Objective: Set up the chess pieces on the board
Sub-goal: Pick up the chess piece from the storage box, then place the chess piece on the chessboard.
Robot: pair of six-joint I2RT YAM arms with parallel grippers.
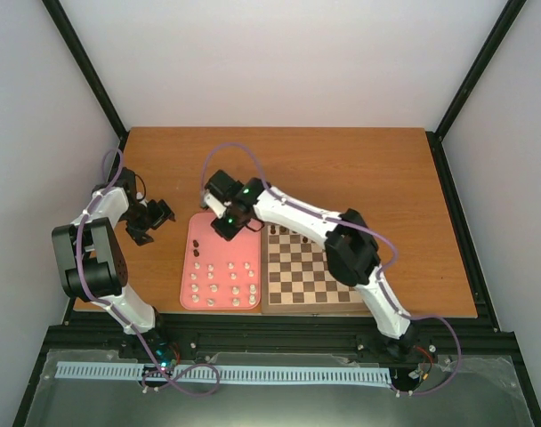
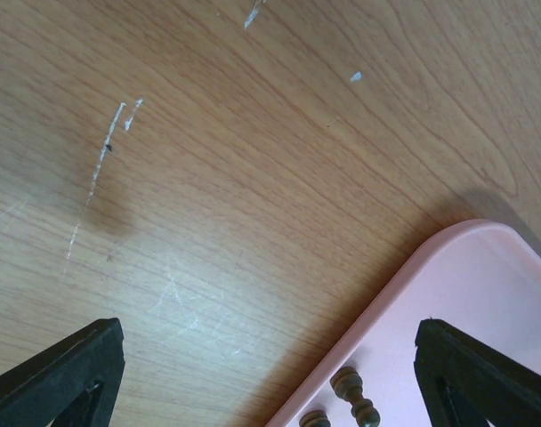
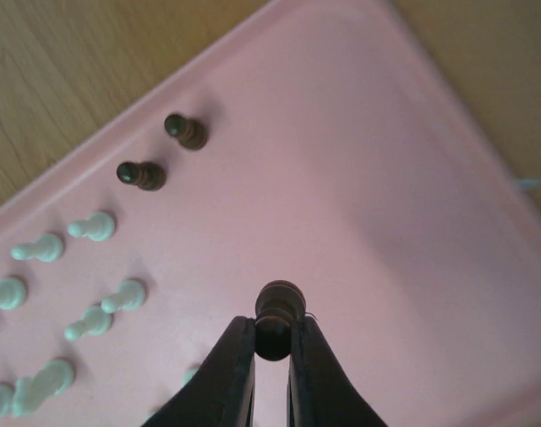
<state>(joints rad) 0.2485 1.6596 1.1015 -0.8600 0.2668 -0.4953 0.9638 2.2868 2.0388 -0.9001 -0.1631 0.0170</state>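
— What has the right gripper got?

— Its black fingers are pinched narrow on a dark brown chess piece, a small turned peg whose round head pokes out above the tips. I cannot tell whether its foot touches anything.

— What lies under it?

— The pink rectangular plastic tray. Two more dark brown pegs stand just beside each other near one rim. The cream-white pegs stand in rows further along that side.

— Where is the board?

— The square wooden chessboard, with dark and tan checks inside a brown border, lies just beside the tray's right edge. A few dark pieces stand along its far row, and the right arm reaches across it to the tray.

— What about the other arm?

— The left gripper has its jaws spread wide with nothing between them. It hangs over the brown wood-grain table, just off the tray's left far corner.
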